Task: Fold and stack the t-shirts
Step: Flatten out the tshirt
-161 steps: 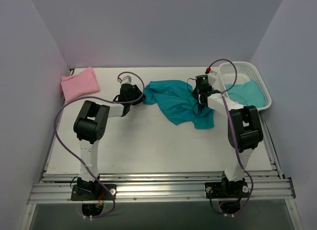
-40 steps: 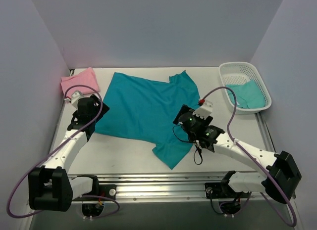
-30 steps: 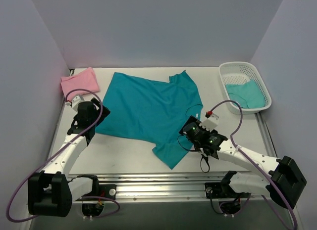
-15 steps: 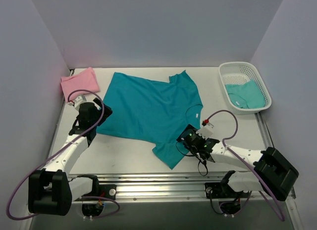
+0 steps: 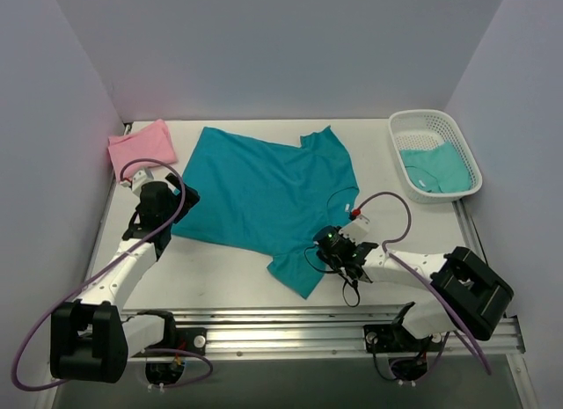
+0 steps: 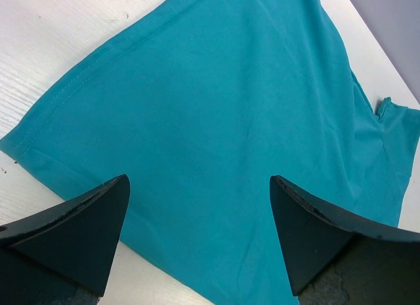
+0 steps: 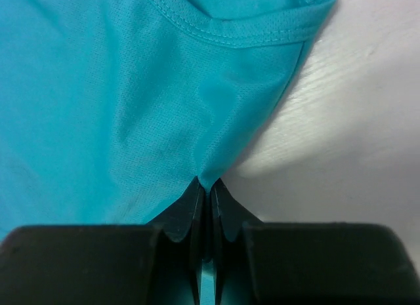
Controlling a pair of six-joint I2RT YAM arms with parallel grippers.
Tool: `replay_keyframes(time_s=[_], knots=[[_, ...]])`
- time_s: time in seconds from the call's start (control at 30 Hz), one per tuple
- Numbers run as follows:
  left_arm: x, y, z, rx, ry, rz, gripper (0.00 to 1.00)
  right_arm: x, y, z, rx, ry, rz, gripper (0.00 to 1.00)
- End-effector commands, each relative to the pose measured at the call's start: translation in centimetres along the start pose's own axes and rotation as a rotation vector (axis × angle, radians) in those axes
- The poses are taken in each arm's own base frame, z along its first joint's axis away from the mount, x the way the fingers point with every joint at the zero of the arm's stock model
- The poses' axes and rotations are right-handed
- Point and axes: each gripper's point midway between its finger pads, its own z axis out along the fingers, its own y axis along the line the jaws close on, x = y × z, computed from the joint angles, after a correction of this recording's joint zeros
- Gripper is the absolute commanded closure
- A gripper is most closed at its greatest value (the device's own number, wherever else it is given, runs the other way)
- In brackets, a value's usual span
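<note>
A teal t-shirt point(image 5: 259, 193) lies spread flat across the middle of the table. My right gripper point(image 5: 329, 244) is shut on a pinch of its near right edge, between the neck and the near sleeve. The right wrist view shows the closed fingertips point(image 7: 205, 187) with teal cloth point(image 7: 131, 88) bunched between them. My left gripper point(image 5: 169, 200) hovers open over the shirt's left hem. In the left wrist view its fingers point(image 6: 72, 236) stand wide apart above the flat fabric point(image 6: 230, 101). A folded pink t-shirt point(image 5: 141, 147) rests at the back left.
A white mesh basket point(image 5: 427, 113) stands at the back right with more teal cloth point(image 5: 435, 170) inside. Grey walls close in the table on three sides. Bare white tabletop point(image 5: 220, 277) lies in front of the shirt.
My right gripper has moved down toward the shirt's near right edge and closed on the cloth. The left gripper has opened wider and moved left.
</note>
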Motion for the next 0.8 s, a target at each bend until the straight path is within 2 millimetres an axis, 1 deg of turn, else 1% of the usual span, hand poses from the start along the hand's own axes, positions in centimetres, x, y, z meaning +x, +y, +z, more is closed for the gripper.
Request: replay_keyframes(time_s=[0.0, 0.03, 0.1, 0.13, 0.2, 0.23, 0.3, 0.33, 0.37, 0.4, 0.43, 0.5, 0.53, 0.6, 0.63, 0.67, 0.7, 0.73, 0.77], knots=[[-1.4, -1.4, -0.1, 0.049, -0.054, -0.007, 0.04, -1.3, -1.3, -1.0, 0.047, -0.05, -0.009, 1.0], [-1.3, -1.4, -0.1, 0.048, -0.053, -0.008, 0.04, -1.5, -1.7, -1.2, 0.061, -0.052, -0.017, 1.0], [-1.3, -1.4, 0.0, 0.049, -0.052, -0.01, 0.04, -2.6, -1.4, -2.0, 0.045, -0.089, -0.002, 1.0], [-1.3, -1.4, 0.0, 0.049, -0.052, -0.01, 0.04, -2.7, -2.6, -2.3, 0.088, -0.088, -0.025, 1.0], [-1.2, -1.5, 0.0, 0.052, -0.049, -0.012, 0.04, -4.2, -2.4, -3.2, 0.09, -0.136, -0.015, 1.0], [-1.3, -1.6, -0.1, 0.055, -0.051, -0.014, 0.04, -4.6, -3.3, -3.5, 0.122, -0.144, -0.032, 1.0], [-1.2, -1.7, -0.2, 0.058, -0.046, -0.016, 0.03, -6.1, -3.9, -4.1, 0.147, -0.174, -0.022, 1.0], [-1.2, -1.8, -0.3, 0.061, -0.047, -0.018, 0.04, -6.5, -4.2, -4.2, 0.152, -0.176, -0.016, 1.0], [-1.2, -1.9, -0.3, 0.061, -0.045, -0.018, 0.04, -7.7, -4.7, -4.2, 0.162, -0.19, -0.001, 1.0], [-1.2, -1.9, -0.4, 0.062, -0.044, -0.019, 0.04, -8.1, -5.0, -4.2, 0.167, -0.189, 0.003, 1.0], [-1.1, -2.2, -0.6, 0.069, -0.043, -0.021, 0.03, -8.0, -5.5, -4.1, 0.17, -0.174, 0.004, 1.0], [-1.3, -2.4, -0.9, 0.075, -0.047, -0.025, 0.03, -8.9, -6.3, -4.0, 0.188, -0.187, 0.019, 1.0], [-0.9, -2.1, -1.2, 0.058, -0.034, -0.019, 0.03, -9.0, -6.7, -3.9, 0.2, -0.187, 0.016, 1.0], [-0.5, -1.9, -1.7, 0.044, -0.03, -0.023, 0.03, -9.6, -7.4, -3.6, 0.23, -0.194, 0.018, 0.95], [-0.6, -2.0, -2.1, 0.042, -0.041, -0.022, 0.03, -9.8, -7.3, -3.4, 0.225, -0.193, 0.024, 0.78], [-0.3, -1.9, -2.3, 0.033, -0.032, -0.02, 0.03, -9.8, -7.6, -3.0, 0.238, -0.183, 0.019, 0.57], [-0.2, -1.9, -2.5, 0.032, -0.034, -0.029, 0.03, -10.3, -7.6, -2.5, 0.24, -0.182, 0.018, 0.06], [-0.2, -2.1, -2.9, 0.04, -0.036, -0.032, 0.03, -10.3, -7.7, -2.3, 0.244, -0.173, 0.017, 0.0], [0.2, -2.3, -3.2, 0.045, -0.025, -0.026, 0.03, -10.2, -7.4, -1.8, 0.251, -0.148, 0.01, 0.0]])
